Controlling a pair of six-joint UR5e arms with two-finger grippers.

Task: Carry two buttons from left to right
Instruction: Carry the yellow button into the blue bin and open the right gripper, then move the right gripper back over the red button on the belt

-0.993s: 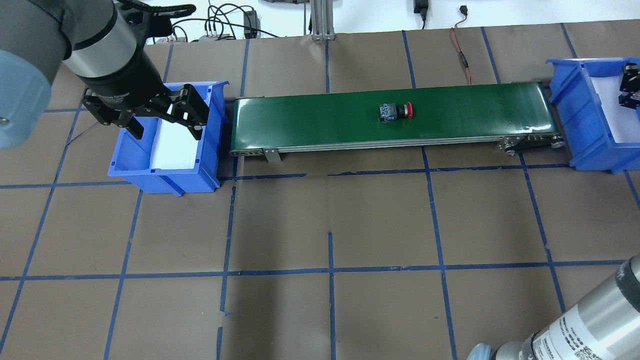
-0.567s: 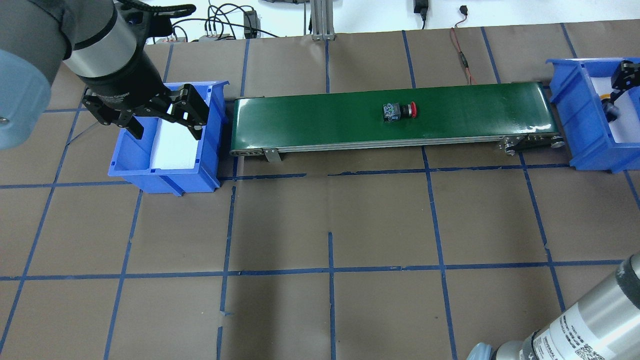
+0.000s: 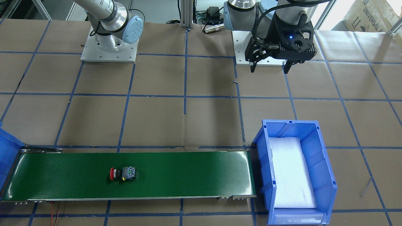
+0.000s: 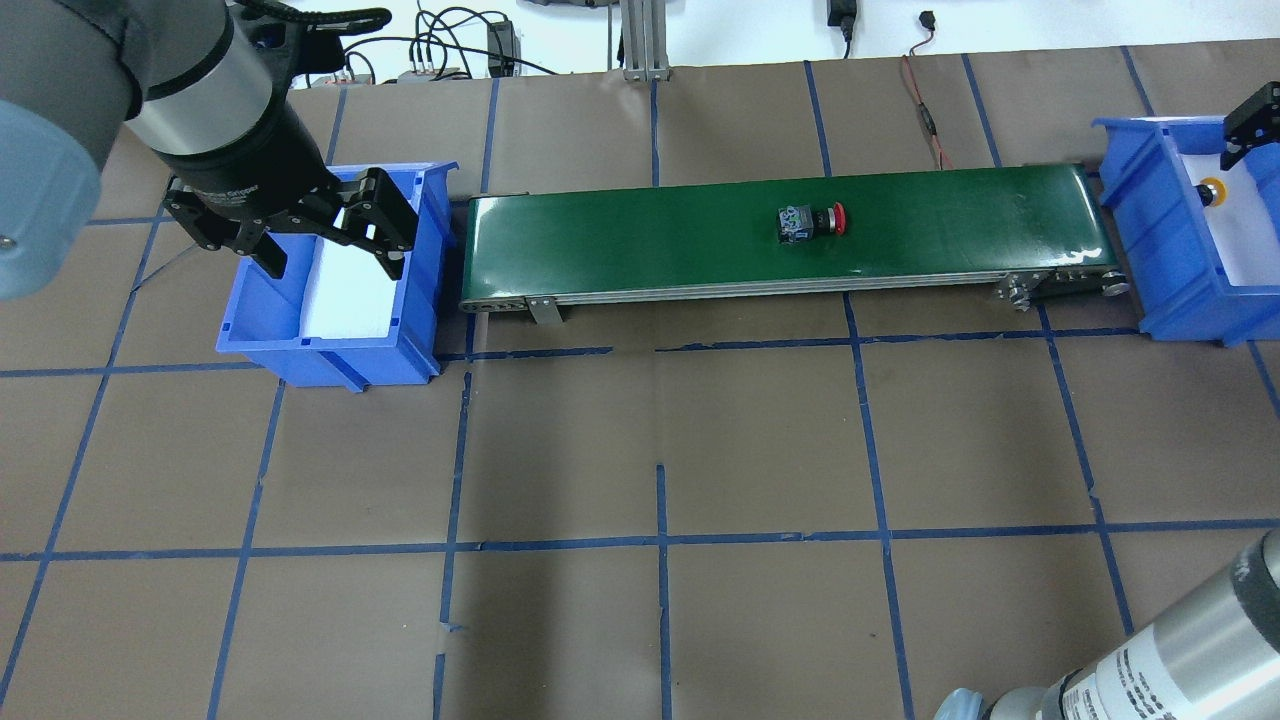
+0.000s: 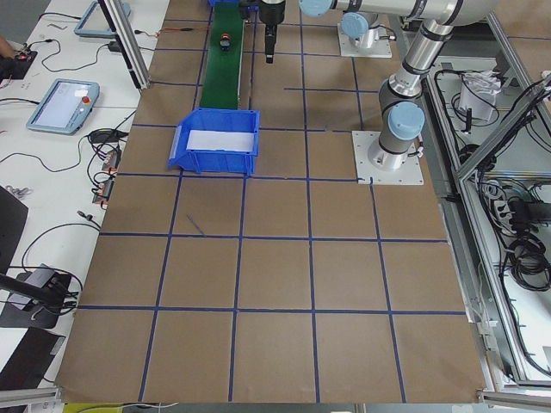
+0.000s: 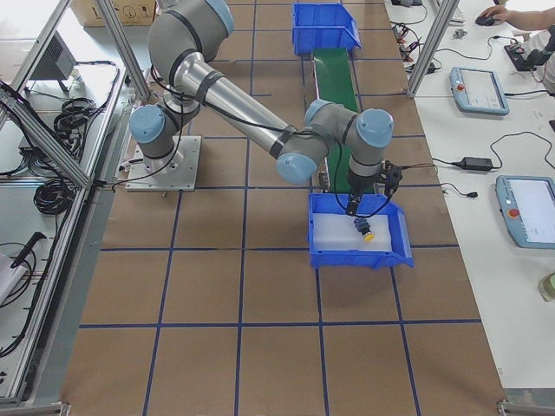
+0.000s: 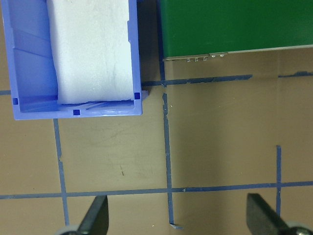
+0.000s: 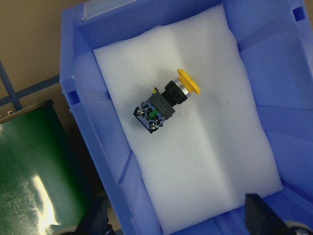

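A red-capped button (image 4: pixel 812 221) lies on its side on the green conveyor belt (image 4: pixel 620 240), right of the middle; it also shows in the front view (image 3: pixel 122 173). A yellow-capped button (image 8: pixel 166 100) lies on the white foam in the right blue bin (image 8: pixel 83 98), and shows in the overhead view (image 4: pixel 1212 191). My right gripper (image 8: pixel 178 223) is open and empty above that bin, apart from the button. My left gripper (image 4: pixel 300 235) is open and empty above the table near the left blue bin (image 4: pixel 420 330).
The left bin's foam (image 3: pixel 290 172) holds nothing. The belt (image 3: pixel 188 172) runs between the two bins. Cables (image 4: pixel 925 110) lie behind the belt. Brown paper with blue tape lines (image 4: pixel 660 540) covers the table.
The red button has ridden the belt to the right. My right gripper has let go of the yellow button in the right bin and risen away. The left arm has not moved.
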